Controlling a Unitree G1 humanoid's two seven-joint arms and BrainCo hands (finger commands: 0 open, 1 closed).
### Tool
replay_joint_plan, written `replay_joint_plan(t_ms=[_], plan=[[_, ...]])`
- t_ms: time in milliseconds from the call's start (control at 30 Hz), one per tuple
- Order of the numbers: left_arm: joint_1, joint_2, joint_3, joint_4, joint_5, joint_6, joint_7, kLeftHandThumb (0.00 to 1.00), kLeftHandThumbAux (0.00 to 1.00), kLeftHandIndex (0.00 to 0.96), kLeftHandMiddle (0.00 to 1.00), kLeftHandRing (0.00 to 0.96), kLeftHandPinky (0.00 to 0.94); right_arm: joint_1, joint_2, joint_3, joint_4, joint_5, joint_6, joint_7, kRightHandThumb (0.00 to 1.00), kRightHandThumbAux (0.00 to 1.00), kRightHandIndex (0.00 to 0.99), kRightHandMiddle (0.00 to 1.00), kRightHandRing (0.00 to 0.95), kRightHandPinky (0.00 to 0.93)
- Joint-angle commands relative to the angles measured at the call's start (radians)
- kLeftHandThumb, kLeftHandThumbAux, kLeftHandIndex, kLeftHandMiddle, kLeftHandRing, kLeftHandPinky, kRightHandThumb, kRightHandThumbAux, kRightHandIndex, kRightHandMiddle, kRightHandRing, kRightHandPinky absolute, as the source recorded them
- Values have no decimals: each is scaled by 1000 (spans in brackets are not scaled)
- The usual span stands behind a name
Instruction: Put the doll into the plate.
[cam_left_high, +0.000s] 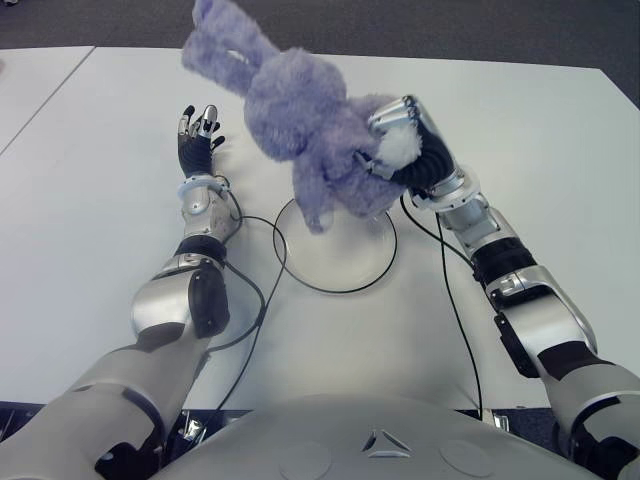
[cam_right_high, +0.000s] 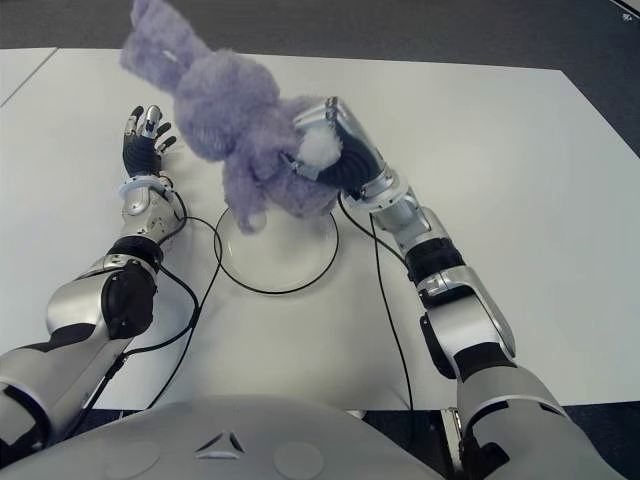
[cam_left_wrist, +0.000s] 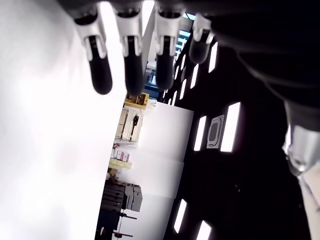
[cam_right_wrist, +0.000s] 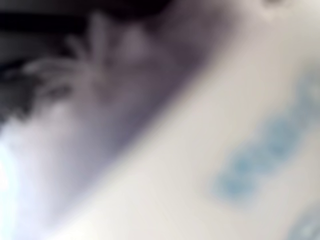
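Note:
A fluffy purple rabbit doll (cam_left_high: 300, 115) with a white tail hangs in the air above the plate (cam_left_high: 340, 262), a white disc with a dark rim in the middle of the table. My right hand (cam_left_high: 400, 145) is shut on the doll's rear, by the tail, and holds it over the plate's far side. One of the doll's legs dangles toward the plate's left part. The right wrist view shows purple fur pressed close and a blurred pale area with bluish smudges. My left hand (cam_left_high: 198, 135) shows to the left of the doll, over the table, fingers stretched out and holding nothing.
The white table (cam_left_high: 520, 150) reaches to a dark floor at the back and right. Black cables (cam_left_high: 255, 290) trail from both wrists across the table beside the plate. A seam splits off a second table top at the far left (cam_left_high: 40, 90).

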Motion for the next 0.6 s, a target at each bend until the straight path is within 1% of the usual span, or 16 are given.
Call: replay_joint_plan(t_ms=[33, 267, 333, 433, 600], plan=[[211, -68, 5, 132, -3, 148, 26, 0, 523, 101, 209, 245, 292, 38, 17, 4, 31, -13, -40, 82, 703, 724, 439, 891, 888, 889], [212, -68, -2, 132, 4, 146, 29, 0, 517, 103, 218, 256, 298, 48, 5, 10, 9, -1, -23, 164, 703, 724, 438, 894, 891, 887], [216, -73, 1, 132, 1, 131, 21, 0, 515, 105, 220, 259, 302, 69, 6, 6, 14, -24, -23, 172, 703, 724, 438, 894, 892, 888], [218, -75, 4, 131, -2, 118, 11, 0, 509, 105, 228, 272, 332, 94, 9, -1, 31, -60, -22, 178, 703, 724, 438, 896, 896, 894], [216, -74, 2, 131, -1, 124, 12, 0, 502, 102, 238, 286, 351, 102, 5, 3, 26, -71, 24, 214, 703, 724, 438, 898, 899, 898]])
